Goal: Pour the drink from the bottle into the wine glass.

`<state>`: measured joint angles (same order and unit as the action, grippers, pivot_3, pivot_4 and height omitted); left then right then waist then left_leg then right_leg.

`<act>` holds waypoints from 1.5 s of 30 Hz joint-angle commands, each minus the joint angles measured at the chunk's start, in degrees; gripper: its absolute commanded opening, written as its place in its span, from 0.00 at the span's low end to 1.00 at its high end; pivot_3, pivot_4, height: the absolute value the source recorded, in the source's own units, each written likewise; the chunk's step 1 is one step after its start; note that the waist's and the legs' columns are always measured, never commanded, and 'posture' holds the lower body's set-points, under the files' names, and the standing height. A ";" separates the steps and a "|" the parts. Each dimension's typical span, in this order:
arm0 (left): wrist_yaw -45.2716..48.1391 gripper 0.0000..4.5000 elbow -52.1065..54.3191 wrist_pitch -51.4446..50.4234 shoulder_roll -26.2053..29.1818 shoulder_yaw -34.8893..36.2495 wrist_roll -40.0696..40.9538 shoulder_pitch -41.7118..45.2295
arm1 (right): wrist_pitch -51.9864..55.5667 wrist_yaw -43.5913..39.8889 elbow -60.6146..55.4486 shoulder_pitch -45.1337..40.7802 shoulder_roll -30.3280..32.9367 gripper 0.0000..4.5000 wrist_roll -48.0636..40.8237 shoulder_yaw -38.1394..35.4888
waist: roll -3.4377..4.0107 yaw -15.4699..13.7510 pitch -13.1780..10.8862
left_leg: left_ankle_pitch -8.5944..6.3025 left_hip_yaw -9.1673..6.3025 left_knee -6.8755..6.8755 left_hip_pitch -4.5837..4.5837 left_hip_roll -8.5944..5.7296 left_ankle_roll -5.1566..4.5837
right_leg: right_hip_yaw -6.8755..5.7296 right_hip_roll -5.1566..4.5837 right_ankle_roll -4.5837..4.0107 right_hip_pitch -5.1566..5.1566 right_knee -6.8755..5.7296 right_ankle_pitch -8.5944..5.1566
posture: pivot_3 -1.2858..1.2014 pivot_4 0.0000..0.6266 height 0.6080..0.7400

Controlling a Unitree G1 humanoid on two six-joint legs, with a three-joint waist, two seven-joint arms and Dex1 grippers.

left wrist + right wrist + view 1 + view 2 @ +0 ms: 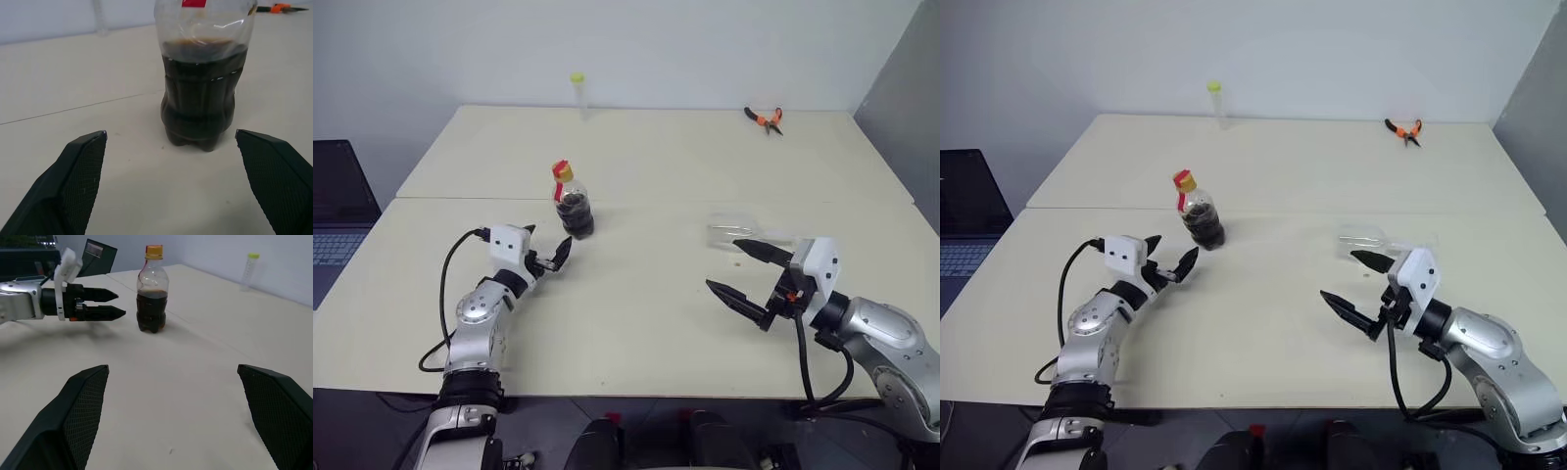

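Both tools gaping wide, nothing gripped yet

Right tool (740, 268) is sitting beside the wine glass (736, 232), apparently lying tipped on the surface (636, 323); left tool (544, 255) is nearing the bottle (573, 201), which could be knocked over.

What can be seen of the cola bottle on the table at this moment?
The bottle is small, squat clear plastic with a yellow cap and red neck label, about half full of dark drink. It stands upright, capped, near the seam between two tabletops. Nothing touches it but the table; the open left hand points at it from just short.
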<state>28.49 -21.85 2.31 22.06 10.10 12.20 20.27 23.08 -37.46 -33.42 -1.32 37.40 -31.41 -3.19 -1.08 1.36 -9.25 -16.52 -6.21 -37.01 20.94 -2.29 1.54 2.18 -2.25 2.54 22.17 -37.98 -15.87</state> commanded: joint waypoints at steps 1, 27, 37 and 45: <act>1.54 0.99 -4.14 1.97 0.79 -1.43 -1.62 3.77 | -0.38 -0.72 -0.84 -0.91 -0.04 1.00 0.51 -0.08 | 0.00 0.06 0.00 | 0.00 0.00 0.00 0.00 0.00 0.00 | 0.01 -0.01 0.00 0.01 0.00 0.00 | 0.52 0.24 1.00; 3.66 0.99 -36.20 15.58 -2.09 -2.27 -4.09 27.08 | -0.46 -1.61 0.34 -4.30 -2.22 1.00 3.87 3.16 | -0.14 0.14 -0.08 | 0.02 0.00 -0.05 0.06 -0.05 0.04 | -0.01 -0.01 0.01 0.08 -0.04 0.01 | 0.52 0.24 1.00; 3.08 0.86 -41.17 16.55 -3.42 -0.93 -3.76 29.89 | -0.95 -1.34 1.03 -4.85 -2.99 1.00 5.00 3.95 | -0.14 0.15 -0.08 | 0.03 0.00 -0.06 0.06 -0.06 0.05 | 0.00 0.00 0.01 0.09 -0.06 0.01 | 0.52 0.24 1.00; 3.75 0.42 -42.74 17.54 -4.19 -0.97 -4.54 30.61 | -0.88 -1.29 0.81 -4.87 -3.20 1.00 5.57 3.67 | -0.14 0.13 -0.08 | 0.05 0.00 -0.09 0.07 -0.07 0.08 | -0.01 0.00 0.01 0.09 -0.07 0.01 | 0.52 0.24 1.00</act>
<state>31.94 -65.09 18.30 18.10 9.03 7.82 49.15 23.05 -38.67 -31.26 -5.51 34.45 -25.89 1.30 -1.21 1.49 -9.33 -16.48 -6.22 -37.10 21.01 -2.36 1.62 2.16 -2.25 2.55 22.26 -38.05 -15.86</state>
